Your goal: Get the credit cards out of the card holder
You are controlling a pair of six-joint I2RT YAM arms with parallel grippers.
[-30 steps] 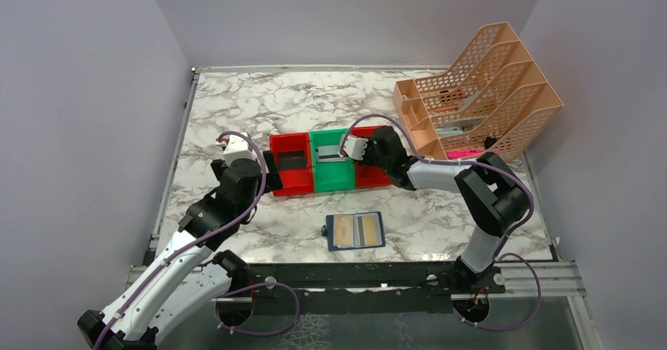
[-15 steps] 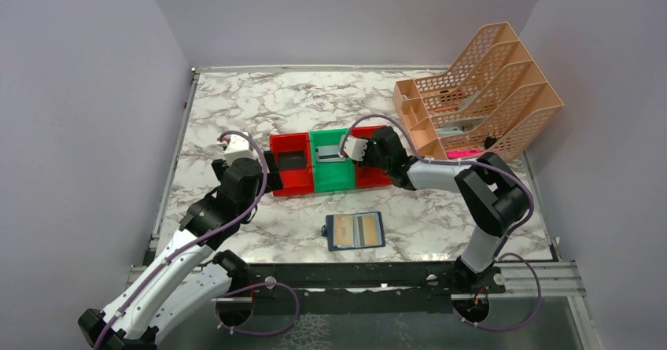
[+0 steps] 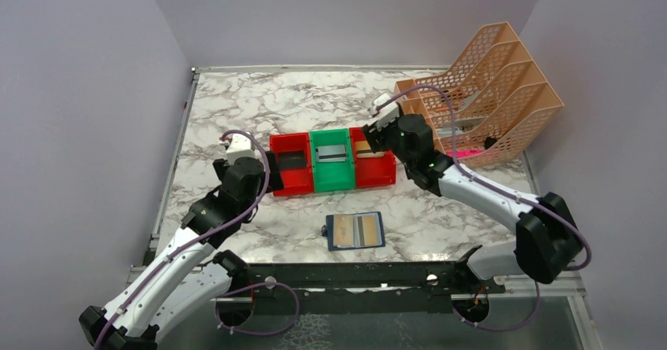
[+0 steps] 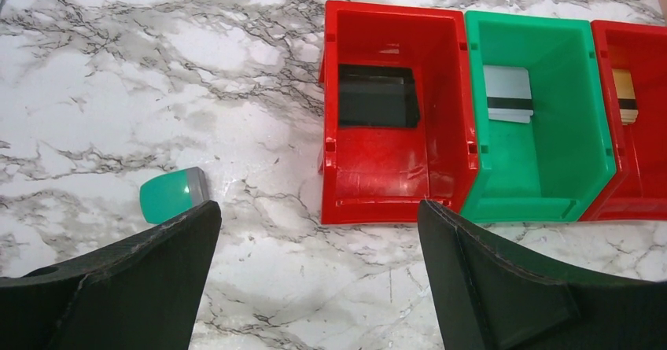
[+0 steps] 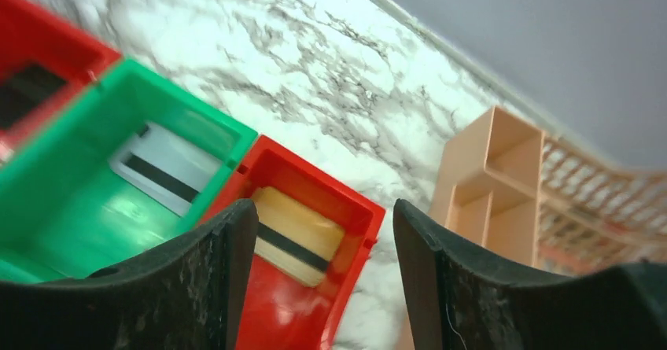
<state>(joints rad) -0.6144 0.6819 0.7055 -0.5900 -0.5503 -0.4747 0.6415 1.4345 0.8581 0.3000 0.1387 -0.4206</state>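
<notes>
The navy card holder lies open on the marble near the front edge, inner pockets up. The black card lies in the left red bin. The silver-grey card lies in the green bin. The gold card lies in the right red bin. My left gripper is open and empty, high over the marble just left of the bins. My right gripper is open and empty, raised above the right red bin's far end.
A small teal block lies on the marble by my left finger. A peach mesh file rack stands at the far right, close behind my right wrist. Grey walls close in the left, back and right sides.
My right gripper has lifted almost straight up from the bins, and the gold card now shows in the right red bin. The left arm has barely moved.
</notes>
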